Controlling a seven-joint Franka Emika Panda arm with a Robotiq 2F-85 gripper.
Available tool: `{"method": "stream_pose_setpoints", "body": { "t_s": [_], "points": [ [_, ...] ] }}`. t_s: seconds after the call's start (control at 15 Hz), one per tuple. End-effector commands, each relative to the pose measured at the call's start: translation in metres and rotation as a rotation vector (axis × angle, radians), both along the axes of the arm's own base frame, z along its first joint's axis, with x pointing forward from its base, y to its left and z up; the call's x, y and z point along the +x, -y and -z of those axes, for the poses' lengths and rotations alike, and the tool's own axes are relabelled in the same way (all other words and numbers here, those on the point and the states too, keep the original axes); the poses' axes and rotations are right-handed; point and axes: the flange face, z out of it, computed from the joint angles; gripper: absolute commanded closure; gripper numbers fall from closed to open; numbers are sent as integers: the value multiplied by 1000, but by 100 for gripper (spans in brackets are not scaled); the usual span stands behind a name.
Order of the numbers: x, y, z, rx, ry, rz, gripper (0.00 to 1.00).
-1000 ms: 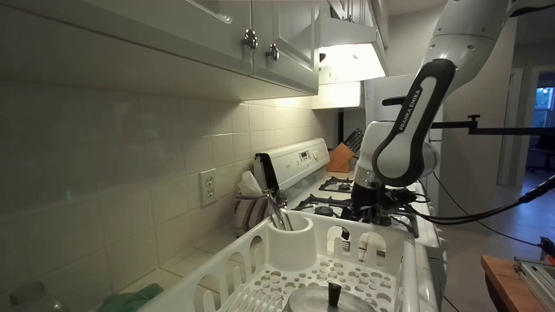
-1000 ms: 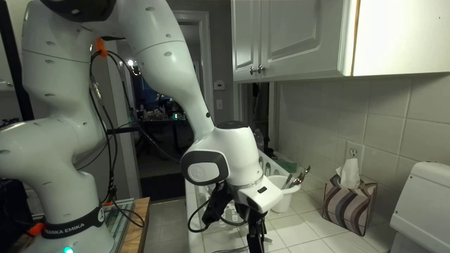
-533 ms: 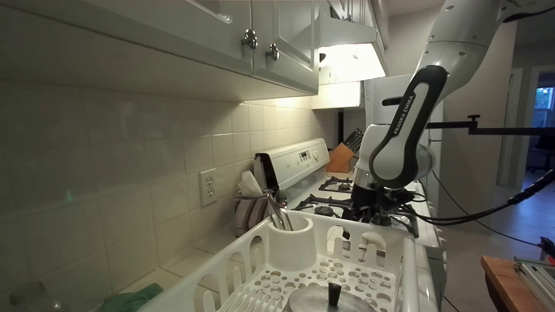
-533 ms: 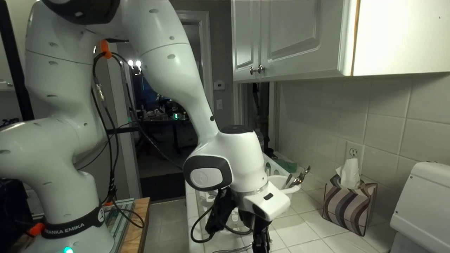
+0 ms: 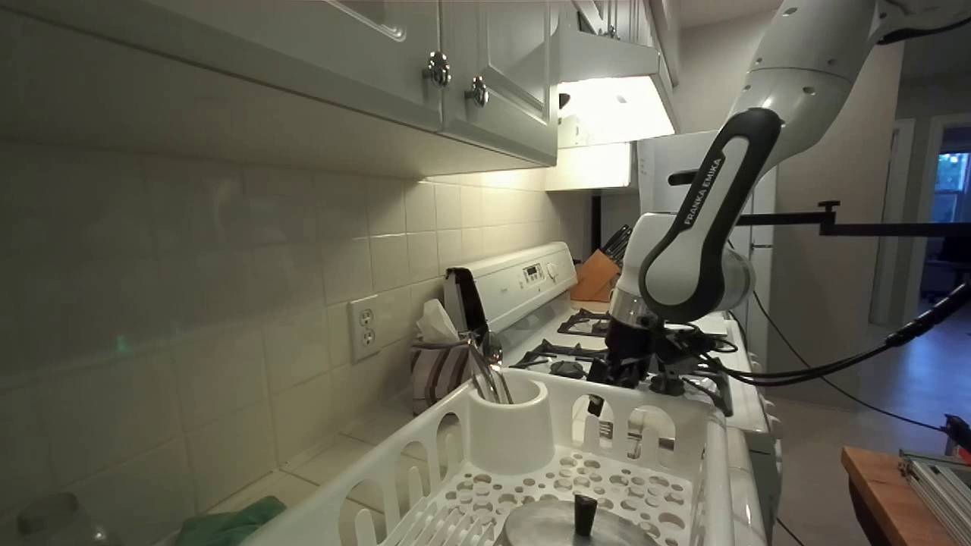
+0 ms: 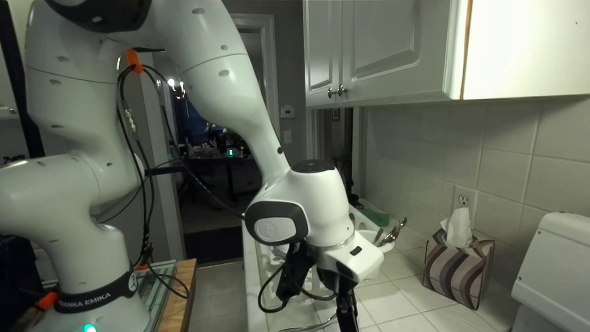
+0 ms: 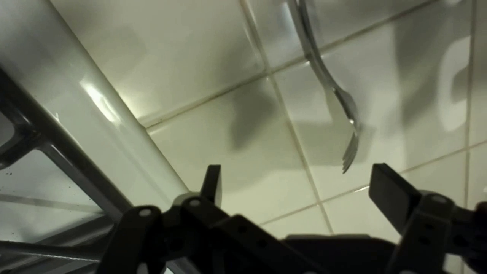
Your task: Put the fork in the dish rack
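The silver fork point(image 7: 320, 67) lies on the white tiled counter, tines toward my gripper in the wrist view. Part of it also shows at the bottom edge of an exterior view point(image 6: 313, 328). My gripper point(image 7: 298, 182) is open and empty above the counter. The fork's tines lie ahead of the jaws, nearer the right finger, not between the pads. In an exterior view the gripper point(image 6: 346, 309) points down, its tips near the frame's edge. The white dish rack point(image 5: 713, 447) stands beside it; its utensil cup point(image 5: 512, 436) holds several utensils. The arm partly hides the rack point(image 6: 362, 221).
A pot lid point(image 5: 561, 523) lies in the rack. The stove point(image 5: 523, 307) with black grates adjoins the counter. A striped tissue box point(image 6: 456, 272) stands by the tiled wall. Cabinets point(image 6: 382, 50) hang overhead. A green cloth point(image 5: 231, 522) lies beside the rack.
My gripper has shifted rightward in the exterior view that shows the tissue box, and slightly left in the view over the rack. It has stayed at about the same height in the last half second.
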Motion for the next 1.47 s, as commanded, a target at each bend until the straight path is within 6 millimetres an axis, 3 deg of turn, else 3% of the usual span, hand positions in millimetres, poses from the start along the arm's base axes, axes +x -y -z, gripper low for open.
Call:
{"method": "stream_pose_setpoints", "body": {
  "t_s": [0.0, 1.2, 1.4],
  "points": [
    [1, 6, 8, 25, -41, -12, 0],
    [-6, 31, 5, -49, -164, -35, 0],
    [-2, 24, 1, -36, -142, -36, 0]
  ]
}}
